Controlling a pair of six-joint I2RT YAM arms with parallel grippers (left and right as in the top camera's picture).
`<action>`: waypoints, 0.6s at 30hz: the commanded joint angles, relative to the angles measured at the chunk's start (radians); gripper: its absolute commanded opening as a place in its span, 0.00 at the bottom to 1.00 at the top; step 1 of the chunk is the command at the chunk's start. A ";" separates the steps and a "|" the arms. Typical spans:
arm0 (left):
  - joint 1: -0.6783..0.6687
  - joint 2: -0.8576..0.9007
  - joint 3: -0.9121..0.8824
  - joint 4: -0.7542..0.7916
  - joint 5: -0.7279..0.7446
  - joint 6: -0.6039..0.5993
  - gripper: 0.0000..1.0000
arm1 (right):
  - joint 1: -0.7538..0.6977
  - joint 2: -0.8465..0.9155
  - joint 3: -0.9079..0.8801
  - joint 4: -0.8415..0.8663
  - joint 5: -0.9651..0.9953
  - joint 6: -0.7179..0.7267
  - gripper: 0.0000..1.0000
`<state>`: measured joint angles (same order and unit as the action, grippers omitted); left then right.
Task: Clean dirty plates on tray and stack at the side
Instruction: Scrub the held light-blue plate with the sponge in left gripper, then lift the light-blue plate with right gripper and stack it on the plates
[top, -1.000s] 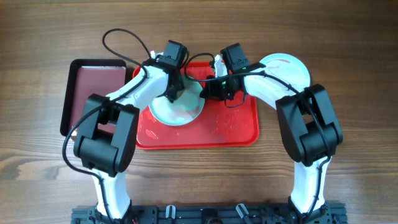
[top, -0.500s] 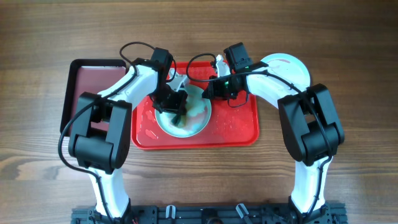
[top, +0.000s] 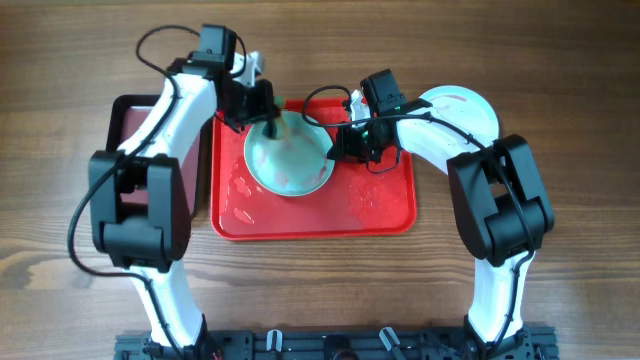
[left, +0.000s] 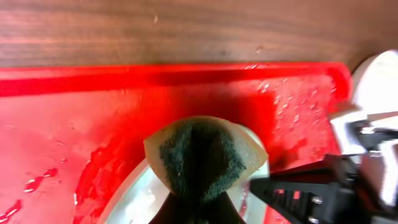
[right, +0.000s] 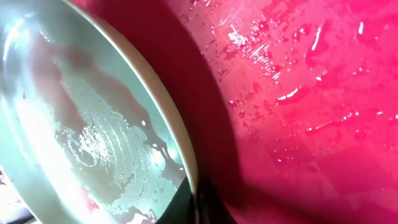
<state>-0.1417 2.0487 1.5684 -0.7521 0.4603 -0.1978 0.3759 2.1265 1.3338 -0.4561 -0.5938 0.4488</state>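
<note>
- Comparing the overhead view with half a second back: the left gripper (top: 262, 108) has pulled off the centre of the light blue plate (top: 288, 160). It now sits at about 11 o'clock of the plate, over the far edge of the red tray (top: 385, 215).
- The maroon tray (top: 135, 135), at 9 o'clock of the red one, is unchanged and holds nothing I can see.
- Left claw is clamped on the sponge (left: 202, 157), dark scouring face toward the wrist camera. The sponge lies at the plate's far rim; contact cannot be confirmed from this angle.
- The plate lies inside the red tray, left of centre, and has shifted slightly toward 12 o'clock. Its face is wet with swirled suds. There is a faint reddish trace near the pinched rim, possibly only a tray reflection.
- The right gripper (top: 347, 140) is unmoved at 3 o'clock of the plate, its jaws narrow and pinching the rim.
- The white plate (top: 465, 110) rests on the table at 2 o'clock of the tray, partly under the right arm, with a red smear showing.
- Judgement: the scrub stroke has ended outward and this plate looks nearly clean. Stacking is not yet done, and the white plate looks to need wiping too.
</note>
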 joint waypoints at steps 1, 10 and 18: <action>0.039 -0.084 0.026 -0.006 -0.009 -0.028 0.04 | 0.000 0.035 -0.018 -0.009 0.077 0.022 0.04; 0.092 -0.083 -0.005 -0.181 -0.133 -0.027 0.04 | 0.075 -0.397 -0.018 -0.240 0.751 -0.031 0.04; 0.080 -0.081 -0.174 -0.111 -0.133 -0.051 0.04 | 0.399 -0.491 -0.018 -0.432 1.512 0.088 0.04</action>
<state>-0.0589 1.9839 1.4319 -0.8742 0.3363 -0.2268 0.7067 1.6451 1.3144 -0.8593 0.5926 0.4568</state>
